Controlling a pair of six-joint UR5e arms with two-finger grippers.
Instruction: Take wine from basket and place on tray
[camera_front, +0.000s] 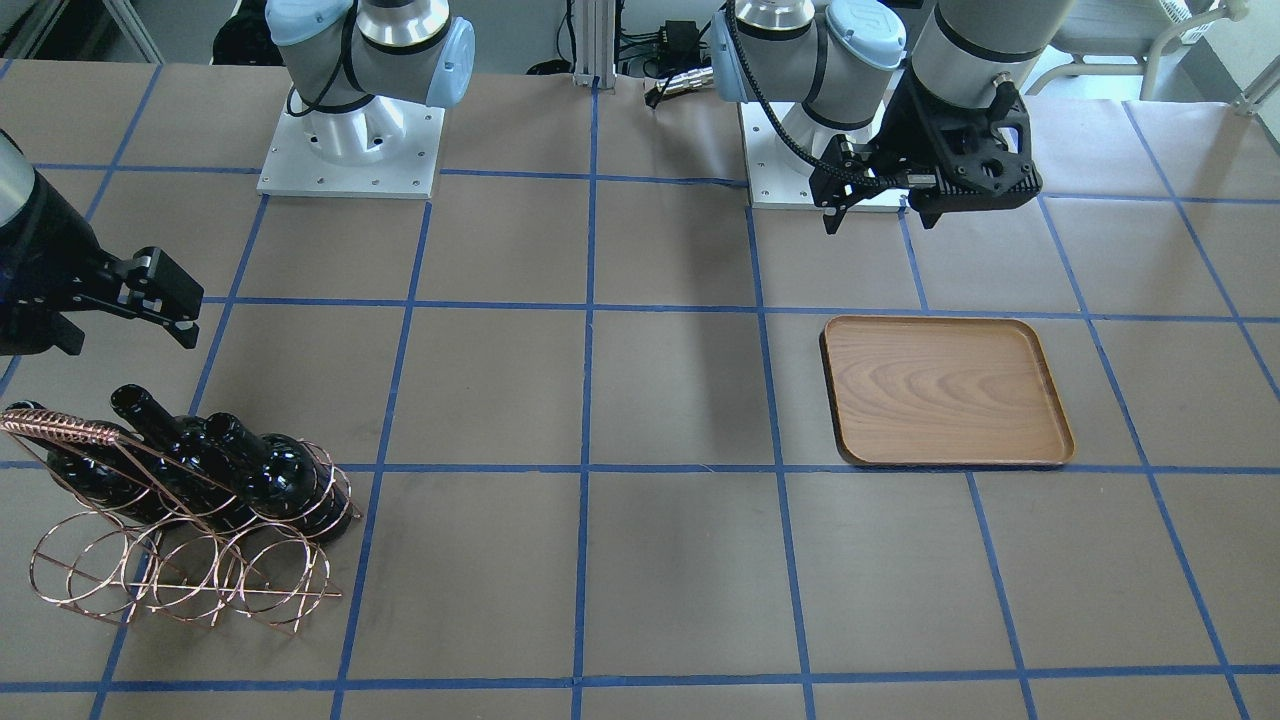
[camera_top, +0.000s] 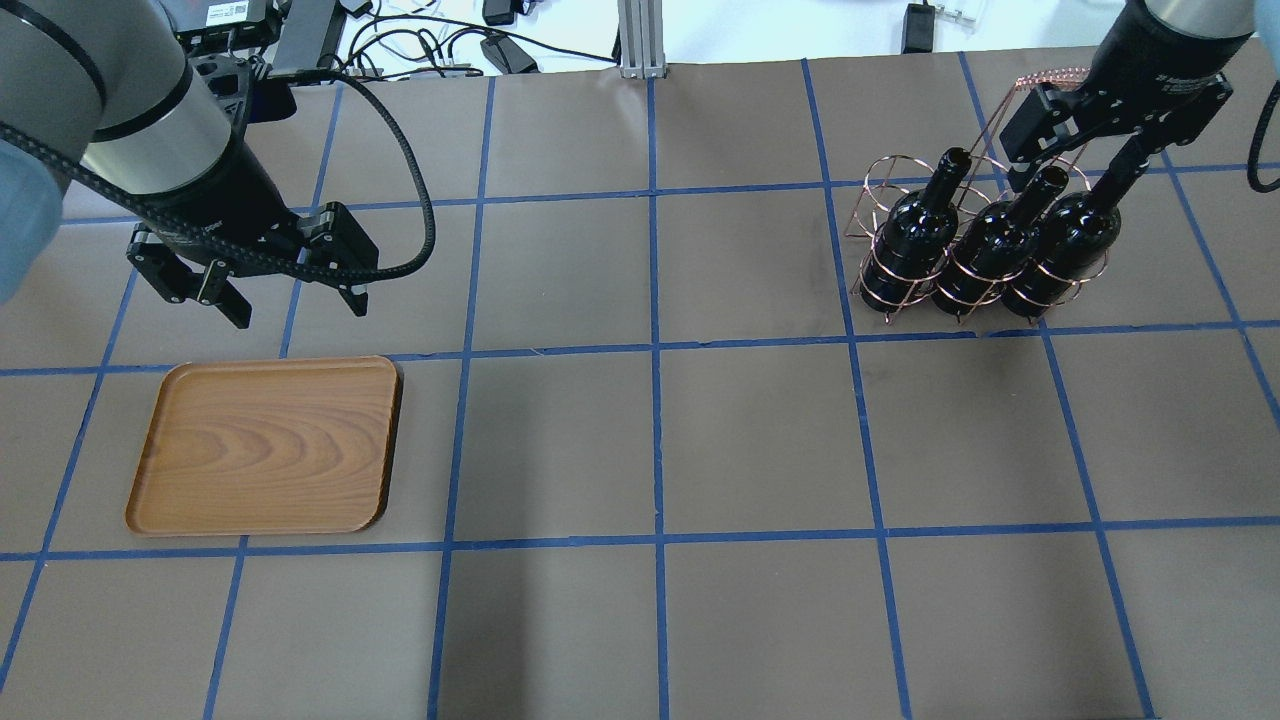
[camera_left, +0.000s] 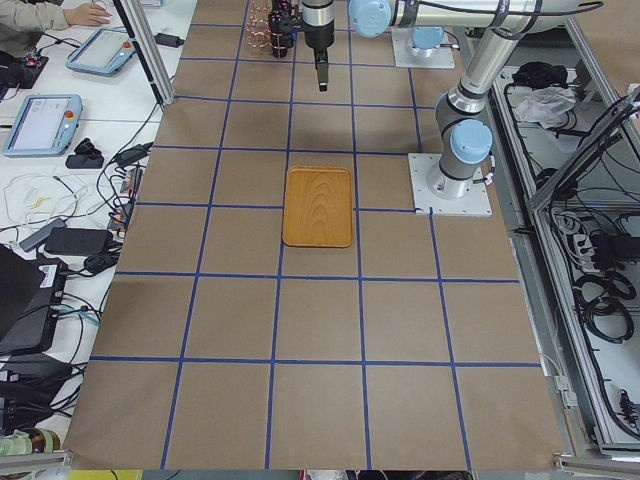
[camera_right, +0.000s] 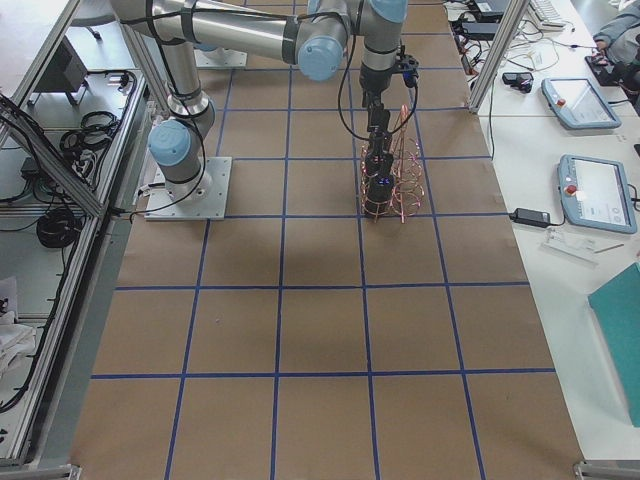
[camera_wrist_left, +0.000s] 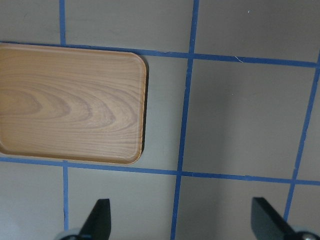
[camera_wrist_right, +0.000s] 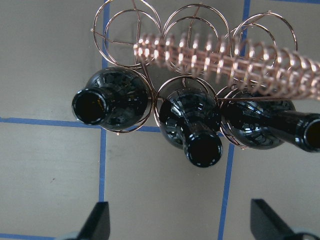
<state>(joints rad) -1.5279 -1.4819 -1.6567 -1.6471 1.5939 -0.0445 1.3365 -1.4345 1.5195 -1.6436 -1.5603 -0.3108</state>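
Note:
Three glossy black wine bottles (camera_top: 915, 235) (camera_top: 990, 245) (camera_top: 1065, 250) lie tilted side by side in the copper wire basket (camera_top: 1050, 78) at the far right of the table, necks pointing up and toward me. My right gripper (camera_top: 1070, 185) is open and hovers just above the necks without touching them. In the right wrist view the bottle mouths (camera_wrist_right: 202, 150) sit just ahead of the open fingers (camera_wrist_right: 97, 222). The brown wooden tray (camera_top: 265, 445) lies empty at the left. My left gripper (camera_top: 300, 312) is open and empty, above the table just behind the tray.
Brown paper with a blue tape grid covers the table. The two arm bases (camera_front: 350, 150) (camera_front: 800, 170) stand at the robot's side. In the front-facing view the basket (camera_front: 60, 425) is near the left edge and the tray (camera_front: 945, 390) is right of centre.

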